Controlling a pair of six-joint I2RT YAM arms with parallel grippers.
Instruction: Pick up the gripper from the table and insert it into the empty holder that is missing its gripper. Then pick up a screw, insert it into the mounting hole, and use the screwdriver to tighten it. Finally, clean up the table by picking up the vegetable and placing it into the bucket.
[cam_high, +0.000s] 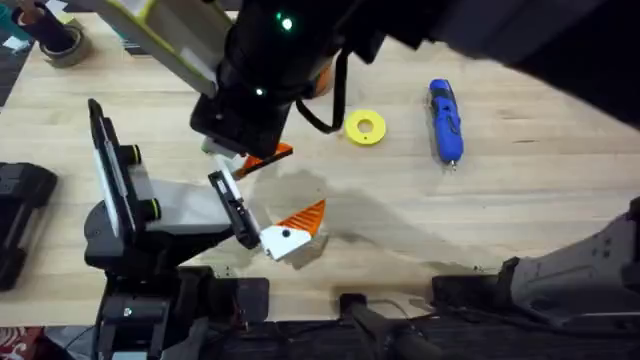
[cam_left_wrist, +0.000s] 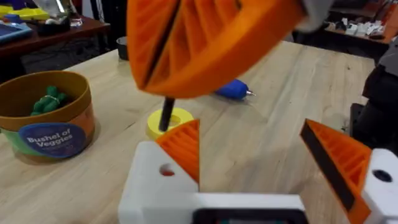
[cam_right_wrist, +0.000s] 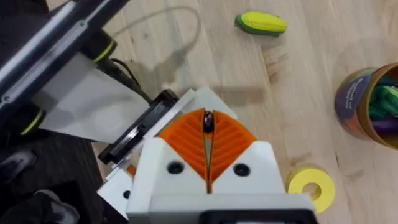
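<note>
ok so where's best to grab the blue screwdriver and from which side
Likely mid-barrel of the screwdriver, from straight above, closing across its width: it lies flat, bare table on both sides, and the body is thickest there, away from the thin tip.

Task objects on the wooden table.
Blue screwdriver (cam_high: 446, 121) lies flat; yellow-green vegetable (cam_right_wrist: 262, 23) lies loose; orange-brown bucket (cam_left_wrist: 46, 116) stands upright, holding green pieces.
</note>
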